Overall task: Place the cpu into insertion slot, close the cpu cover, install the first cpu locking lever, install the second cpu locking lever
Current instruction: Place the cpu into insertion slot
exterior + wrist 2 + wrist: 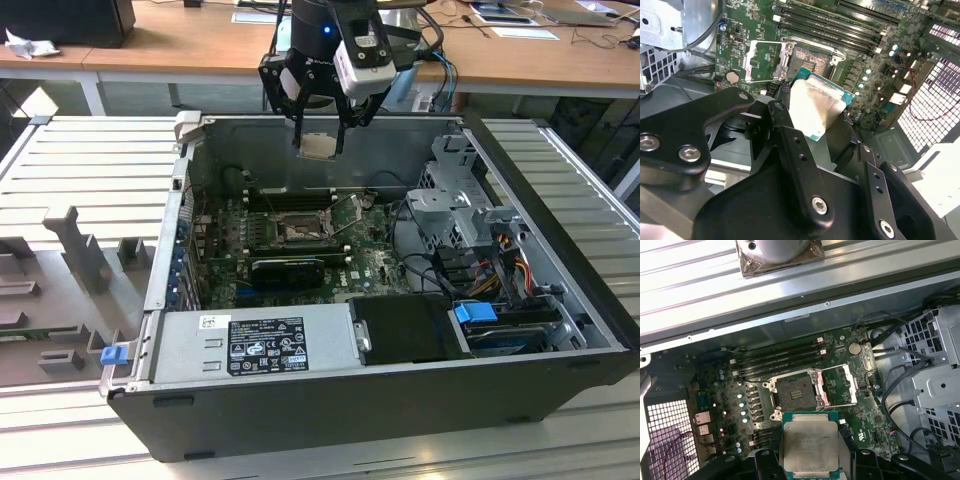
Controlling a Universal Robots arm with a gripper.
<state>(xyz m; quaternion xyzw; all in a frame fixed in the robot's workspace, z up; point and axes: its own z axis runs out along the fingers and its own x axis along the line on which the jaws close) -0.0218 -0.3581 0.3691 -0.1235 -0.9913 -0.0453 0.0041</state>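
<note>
Gripper (319, 142) hangs at upper centre of the exterior view, over the rear wall of the open computer case (350, 410). Fingers (790, 142) pinch the cpu (318, 147) by two opposite edges. Its pale metal face is turned toward the wrist cameras, with green substrate showing round it in both wrist views. The cpu is held in the air, well above the motherboard (375, 265), touching only the fingers.

Insertion slot (298, 232) sits mid-frame in the exterior view: dark pin field exposed, silvery rim. Cpu cover (840, 385) is swung open, beside the slot on the exterior view's right. It seems to lie nearly flat against the board, though these angles do not settle it.

Memory slots (775, 360) run between the insertion slot and the rear wall. Long black card (285, 270) is just below the slot in the exterior view. Power supply (255, 345) is at lower centre-left. The case stands on a ribbed grey worktop (90, 170).
</note>
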